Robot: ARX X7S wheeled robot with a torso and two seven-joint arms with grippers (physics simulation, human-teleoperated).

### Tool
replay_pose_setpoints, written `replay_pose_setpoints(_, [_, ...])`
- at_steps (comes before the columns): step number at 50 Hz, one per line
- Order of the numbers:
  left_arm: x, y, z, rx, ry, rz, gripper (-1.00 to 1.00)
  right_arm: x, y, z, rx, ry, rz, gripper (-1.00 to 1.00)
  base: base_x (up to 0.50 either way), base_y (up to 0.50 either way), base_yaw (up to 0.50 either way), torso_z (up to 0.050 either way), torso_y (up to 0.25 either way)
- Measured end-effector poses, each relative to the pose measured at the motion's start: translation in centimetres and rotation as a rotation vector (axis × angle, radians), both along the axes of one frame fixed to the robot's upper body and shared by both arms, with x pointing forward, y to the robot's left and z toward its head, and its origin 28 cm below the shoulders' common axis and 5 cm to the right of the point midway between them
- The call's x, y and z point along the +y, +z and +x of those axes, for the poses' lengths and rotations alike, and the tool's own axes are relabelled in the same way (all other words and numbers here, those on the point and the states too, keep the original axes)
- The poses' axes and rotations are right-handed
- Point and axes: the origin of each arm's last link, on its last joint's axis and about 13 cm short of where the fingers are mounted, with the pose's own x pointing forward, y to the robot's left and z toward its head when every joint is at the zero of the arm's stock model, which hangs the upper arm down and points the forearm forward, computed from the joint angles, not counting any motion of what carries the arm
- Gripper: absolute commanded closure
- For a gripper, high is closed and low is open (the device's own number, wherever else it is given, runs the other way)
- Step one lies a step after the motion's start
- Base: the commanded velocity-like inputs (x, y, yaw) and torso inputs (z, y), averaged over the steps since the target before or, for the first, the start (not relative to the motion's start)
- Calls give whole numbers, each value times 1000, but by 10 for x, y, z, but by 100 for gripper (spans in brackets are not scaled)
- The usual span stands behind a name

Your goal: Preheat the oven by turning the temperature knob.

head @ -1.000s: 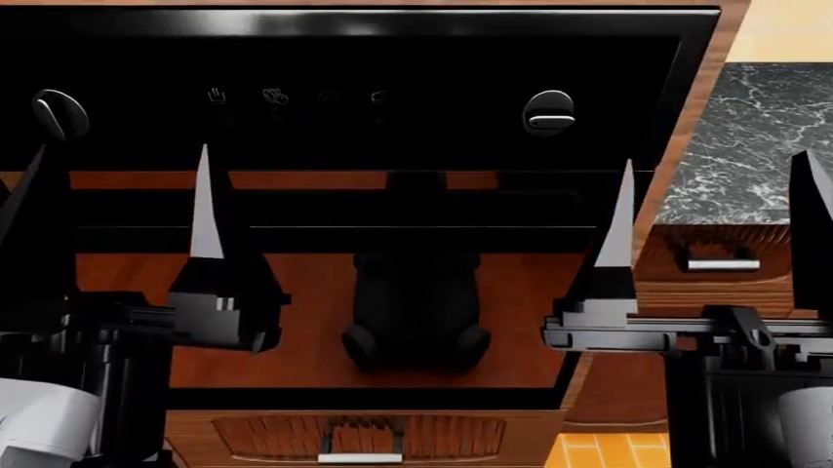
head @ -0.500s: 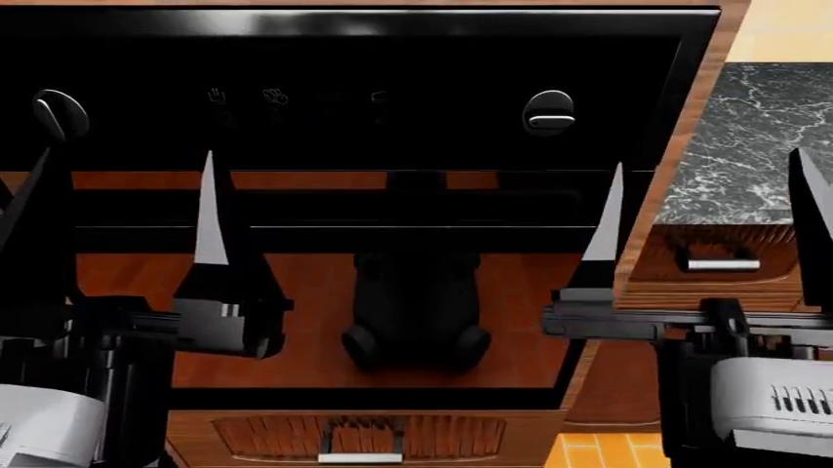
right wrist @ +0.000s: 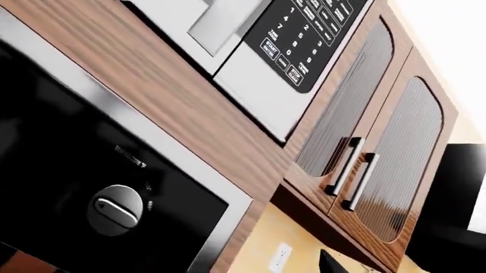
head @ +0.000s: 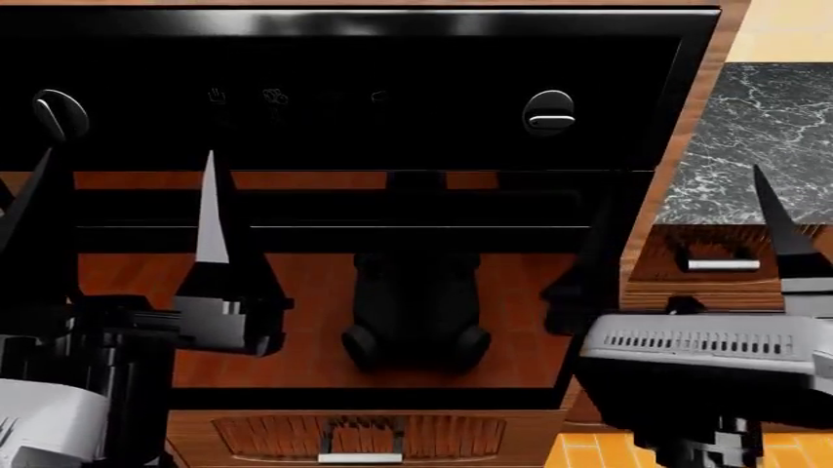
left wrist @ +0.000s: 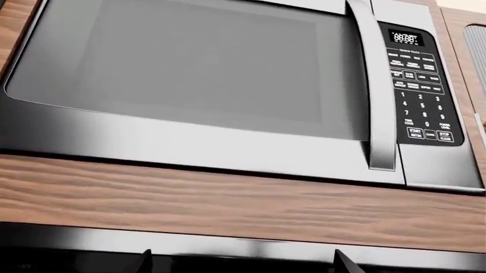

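Note:
The glossy black oven (head: pixel 390 58) fills the head view, with its bar handle (head: pixel 326 222) over the dark glass door. The temperature knob (head: pixel 549 112), with a level bar across its face, sits at the panel's right end; it also shows in the right wrist view (right wrist: pixel 115 209). A like knob with a slanted bar (head: pixel 59 115) is at the left end. My left gripper (head: pixel 124 156) is open and empty before the door's left half. My right gripper (head: pixel 684 180) is open and empty, below and right of the temperature knob, not touching it.
A steel microwave (left wrist: pixel 197 74) with a keypad (right wrist: pixel 304 34) is mounted above the oven. Wooden drawers with silver pulls (head: pixel 723 263) stand right of the oven and below it (head: pixel 361 456). A marble counter (head: pixel 768 127) is at the right. Ribbed wall cabinets (right wrist: pixel 379 142) hang above.
My right gripper has rolled about its wrist and shifted left; its pale finger faces now look dark. The left gripper and both knobs have not moved.

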Motion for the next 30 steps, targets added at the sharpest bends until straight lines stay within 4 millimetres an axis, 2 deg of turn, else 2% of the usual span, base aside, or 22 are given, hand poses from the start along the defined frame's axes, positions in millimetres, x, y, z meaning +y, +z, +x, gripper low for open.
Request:
replay_pose_setpoints(17, [1, 0, 1, 4, 6, -1, -100, 5, -5, -3, 51, -106, -245, -100, 0, 0, 0, 0, 0])
replay_pose_setpoints(30, [1, 0, 1, 6, 5, -3, -100, 3, 0, 5, 100, -201, -491, -100, 0, 0, 0, 0, 0])
